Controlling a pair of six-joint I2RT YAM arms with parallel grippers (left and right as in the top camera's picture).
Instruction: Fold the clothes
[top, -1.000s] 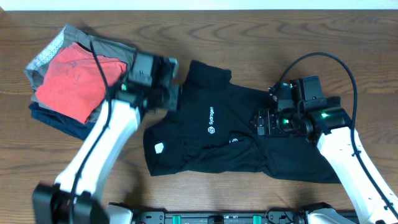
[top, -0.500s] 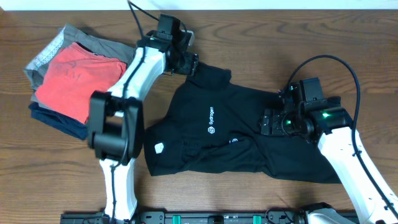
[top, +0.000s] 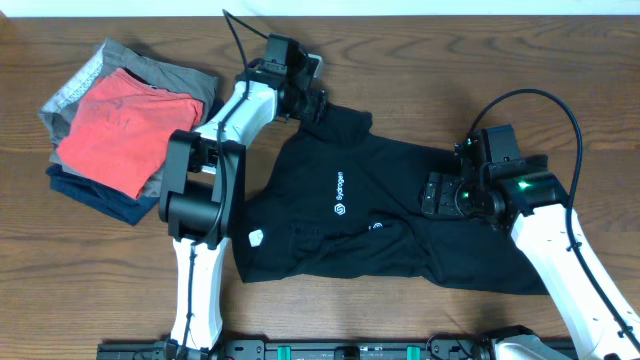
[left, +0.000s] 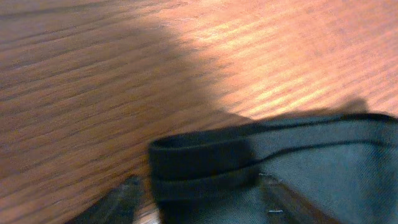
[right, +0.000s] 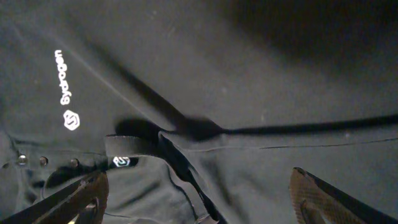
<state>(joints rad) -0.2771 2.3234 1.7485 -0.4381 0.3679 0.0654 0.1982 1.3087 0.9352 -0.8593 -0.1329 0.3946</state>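
The black shirt (top: 360, 215) lies spread on the wooden table, with white lettering (top: 340, 190) on the chest. My left gripper (top: 314, 103) is at its upper left corner. In the left wrist view its fingers (left: 199, 202) are apart, with a folded black band edge of the shirt (left: 205, 165) between them. My right gripper (top: 437, 194) hovers over the right part of the shirt. In the right wrist view its fingers (right: 199, 199) are wide open above the black fabric (right: 249, 74), holding nothing.
A stack of folded garments sits at the far left: a red one (top: 115, 125) on top, a grey one (top: 180, 82) and a navy one (top: 95, 192) beneath. Bare wooden table (top: 560, 60) surrounds the shirt.
My left arm has swung from beside the shirt's left edge up to its upper left corner. My right gripper has shifted slightly to the right over the shirt.
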